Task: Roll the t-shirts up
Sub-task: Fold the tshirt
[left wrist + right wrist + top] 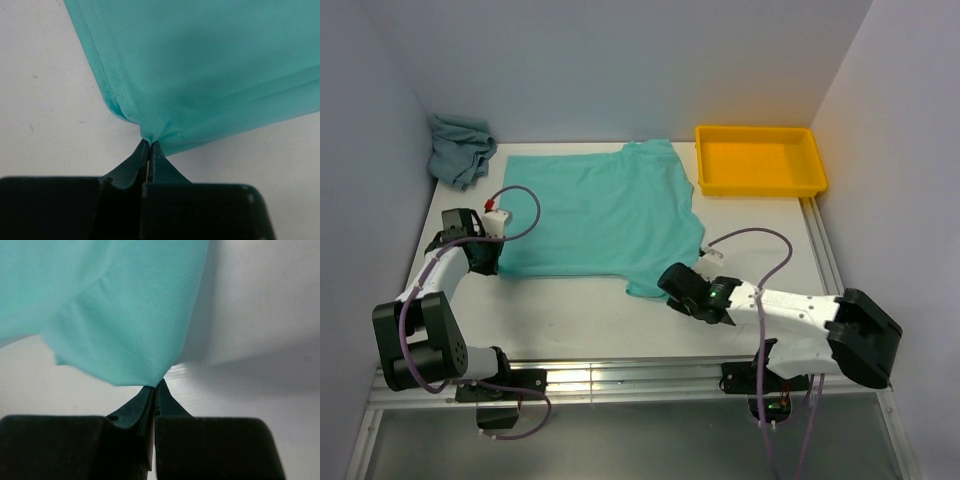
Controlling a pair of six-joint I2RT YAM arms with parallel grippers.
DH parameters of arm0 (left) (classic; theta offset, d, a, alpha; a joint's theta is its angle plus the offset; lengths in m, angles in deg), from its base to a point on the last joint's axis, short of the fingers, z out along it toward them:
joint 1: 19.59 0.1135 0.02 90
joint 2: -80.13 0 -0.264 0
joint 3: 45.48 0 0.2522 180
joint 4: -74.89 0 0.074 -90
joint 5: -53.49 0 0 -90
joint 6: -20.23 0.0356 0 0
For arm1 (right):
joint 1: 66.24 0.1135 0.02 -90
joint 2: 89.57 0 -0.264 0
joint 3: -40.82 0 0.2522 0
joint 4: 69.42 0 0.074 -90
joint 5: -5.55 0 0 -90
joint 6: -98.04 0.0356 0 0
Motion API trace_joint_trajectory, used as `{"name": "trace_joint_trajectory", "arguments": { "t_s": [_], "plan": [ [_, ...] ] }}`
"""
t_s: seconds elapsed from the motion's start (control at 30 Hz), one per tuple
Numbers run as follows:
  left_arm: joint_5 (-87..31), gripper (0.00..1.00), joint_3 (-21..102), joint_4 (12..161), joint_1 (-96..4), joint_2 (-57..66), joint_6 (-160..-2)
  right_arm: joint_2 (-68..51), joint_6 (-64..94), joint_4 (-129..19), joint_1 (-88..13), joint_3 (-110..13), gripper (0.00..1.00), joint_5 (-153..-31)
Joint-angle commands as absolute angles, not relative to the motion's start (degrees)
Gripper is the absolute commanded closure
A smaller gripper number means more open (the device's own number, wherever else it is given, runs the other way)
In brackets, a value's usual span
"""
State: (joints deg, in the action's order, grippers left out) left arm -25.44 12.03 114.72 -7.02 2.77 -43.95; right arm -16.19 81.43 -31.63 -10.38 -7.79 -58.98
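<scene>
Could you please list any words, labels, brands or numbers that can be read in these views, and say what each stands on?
None: no text, label or number shows on the mint t-shirt, the grey-teal t-shirt, the yellow tray or the table.

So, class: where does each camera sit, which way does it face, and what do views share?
Top external: above and behind, looking down on the table; both arms show.
Left wrist: on the left arm, facing the mint t-shirt's corner pinched in the left gripper.
Right wrist: on the right arm, facing the edge the right gripper pinches.
Shared: mint t-shirt.
</scene>
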Motion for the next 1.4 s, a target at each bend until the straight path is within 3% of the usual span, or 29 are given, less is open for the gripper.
{"name": "trace_joint_trajectory", "arguments": {
  "t_s": [0.0, 0.4, 0.63, 0.8, 1.37],
  "plan": [
    [-25.43, 1.0, 12.93, 115.19, -6.67, 5.16, -43.84, -23.46, 81.26, -26.5, -9.99, -7.92, 1.0, -55.53],
    [-26.75, 1.0, 8.36, 116.07, -6.67, 9.81, -42.79, -44.55, 80.29, -18.57, -9.99, -2.56, 1.0, -58.96],
    [-27.28, 1.0, 5.46, 118.88, -6.76, 14.82, -40.68, -46.77, 78.01, -17.17, -9.98, -3.25, 1.0, -61.34],
    [-25.79, 1.0, 8.88, 119.76, -6.67, 13.43, -42.17, -41.43, 74.58, -18.3, -10.16, -7.38, 1.0, -59.32],
    [-23.67, 1.0, 35.68, 117.92, -10.1, -13.55, -52.98, -14.19, 51.29, -31.84, -31.78, -27.51, 1.0, -69.77]
  ]
}}
